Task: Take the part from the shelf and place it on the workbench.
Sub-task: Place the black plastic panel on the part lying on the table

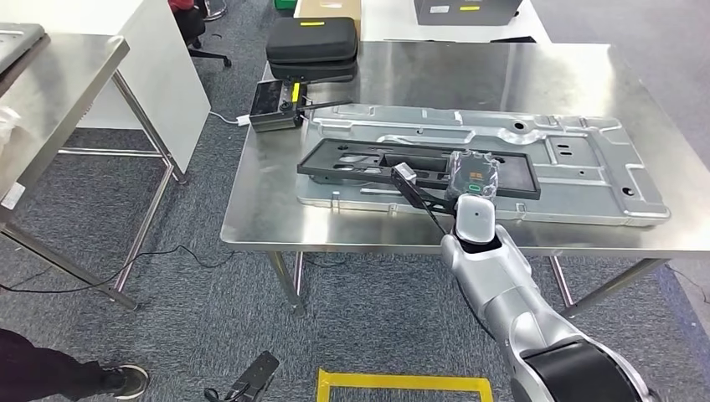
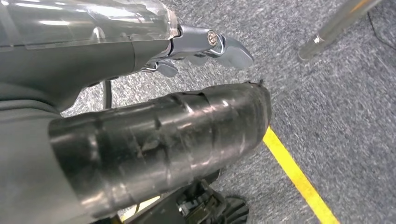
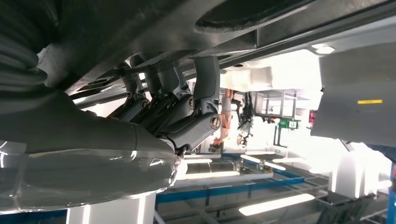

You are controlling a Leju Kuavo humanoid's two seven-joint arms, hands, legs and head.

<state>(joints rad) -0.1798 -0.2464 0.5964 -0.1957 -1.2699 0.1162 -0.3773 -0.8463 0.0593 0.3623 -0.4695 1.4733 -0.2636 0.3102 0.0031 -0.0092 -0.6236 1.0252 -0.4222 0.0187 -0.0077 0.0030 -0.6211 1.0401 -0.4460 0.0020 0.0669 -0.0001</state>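
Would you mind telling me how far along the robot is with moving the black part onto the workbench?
Nearly done. The black part is already over the workbench, lying on the large grey metal panel. In hand: the right hand is at the part's near edge, and the right wrist view shows its fingers curled against dark material, so it seems to be gripping. Still to do: letting go and pulling the arm back. The left hand hangs by the floor.

Black zip cases stacked far bench corner; controller box beside.
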